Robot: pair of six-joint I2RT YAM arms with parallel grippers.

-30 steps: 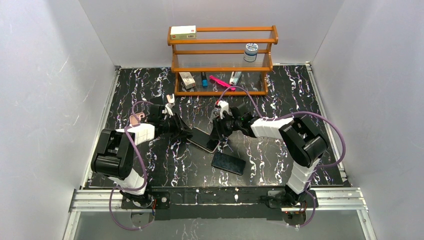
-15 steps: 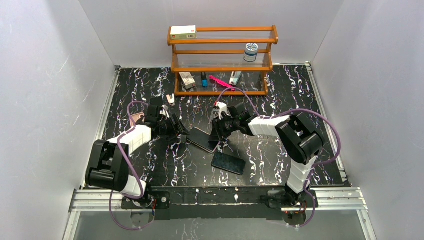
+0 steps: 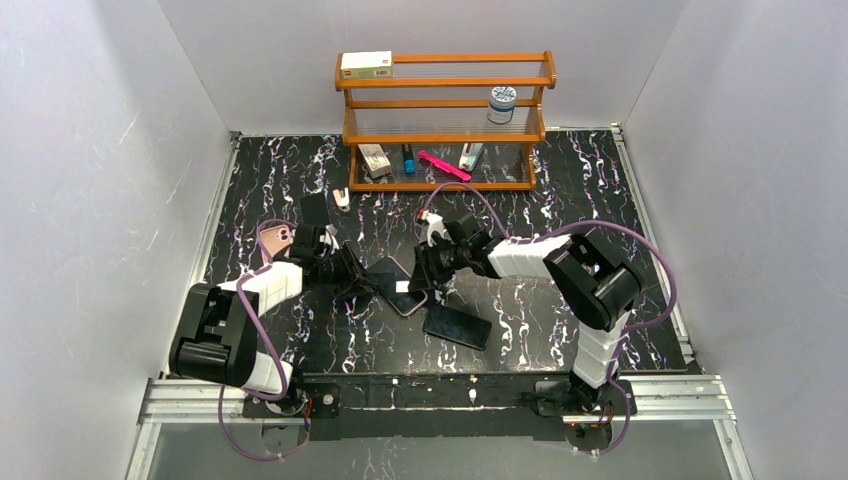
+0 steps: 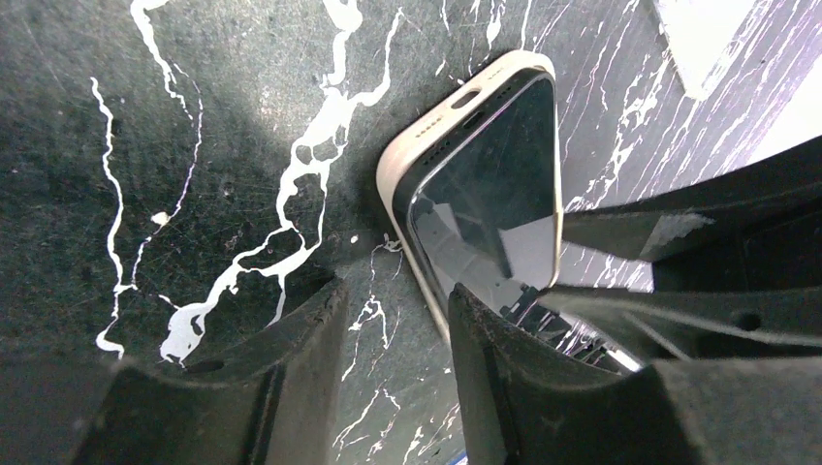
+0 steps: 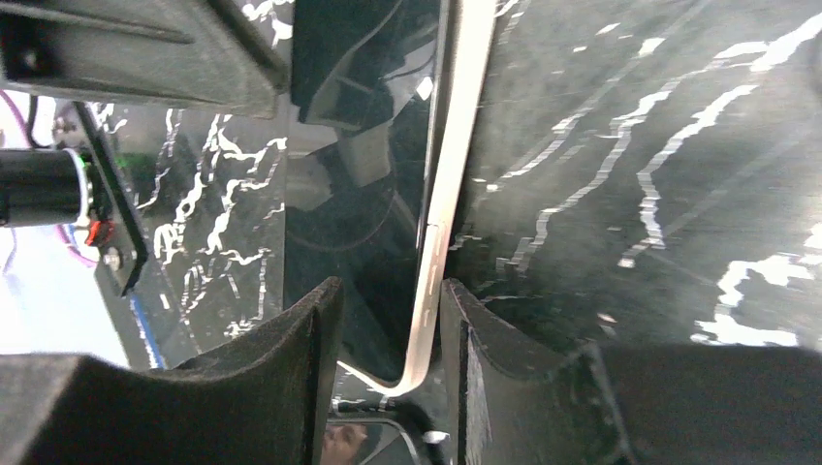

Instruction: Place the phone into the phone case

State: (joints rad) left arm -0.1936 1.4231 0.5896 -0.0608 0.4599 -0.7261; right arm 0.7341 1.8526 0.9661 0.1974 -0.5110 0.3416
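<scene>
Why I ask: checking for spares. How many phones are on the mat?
2. One phone, in a cream case, lies between the left claw and right claw; a bare phone lies nearer the bases. More may be hidden.

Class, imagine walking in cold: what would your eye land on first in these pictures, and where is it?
First, the left gripper and right gripper meeting mid-table at opposite ends of a dark phone with a cream case around it. Next, a second phone lying flat just nearer the bases. Last, the wooden shelf at the table's far edge.
</scene>
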